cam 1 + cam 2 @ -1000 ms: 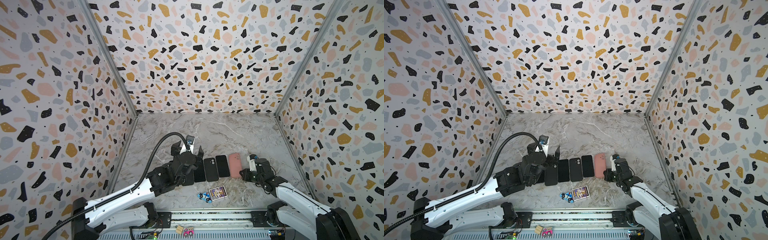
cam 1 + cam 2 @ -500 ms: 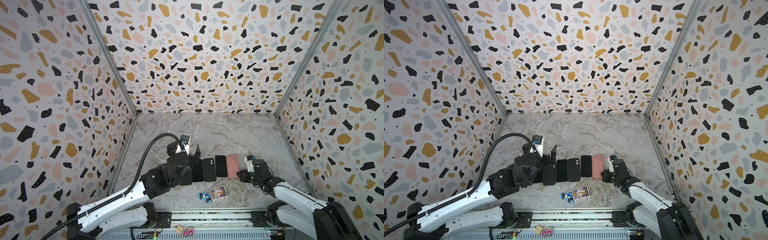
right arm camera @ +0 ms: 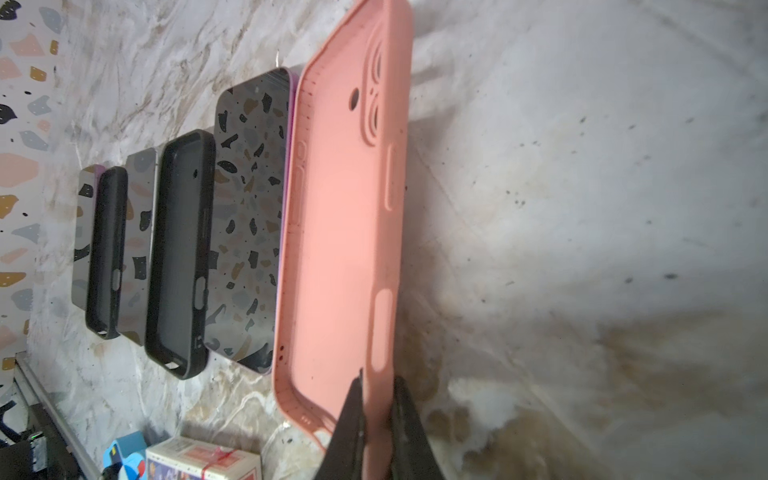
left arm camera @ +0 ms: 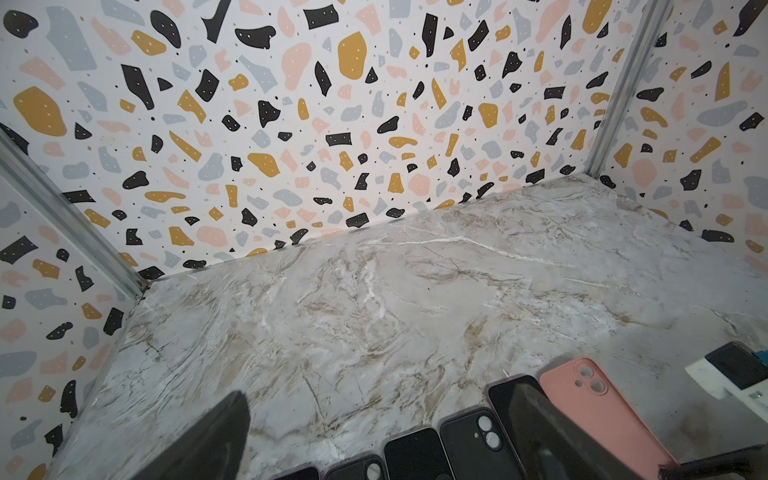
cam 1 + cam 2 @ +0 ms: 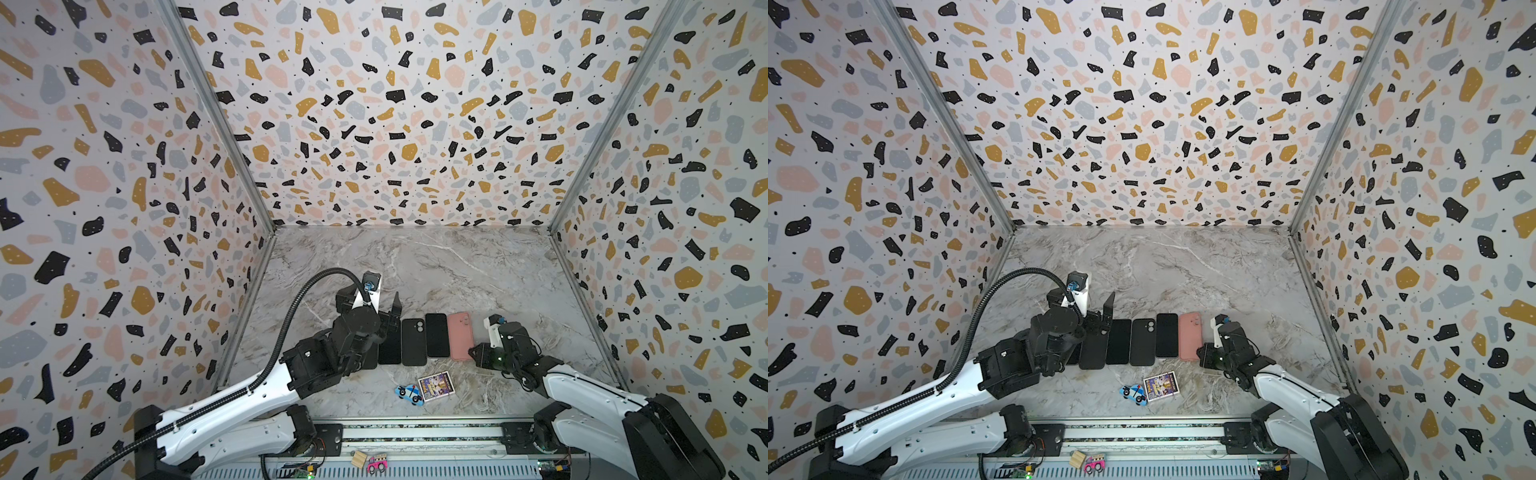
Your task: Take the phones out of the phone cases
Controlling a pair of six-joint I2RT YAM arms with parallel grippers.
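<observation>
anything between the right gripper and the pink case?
Nothing visible. The right gripper is shut on the long side wall of the pink case. Its only neighbour, a dark phone, lies flat alongside the case on the row's inner side, clear of the jaws.

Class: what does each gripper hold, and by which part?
Right gripper pinches the pink case by its side wall, near the end away from the camera cutout. Left gripper is open, holding nothing.
</observation>
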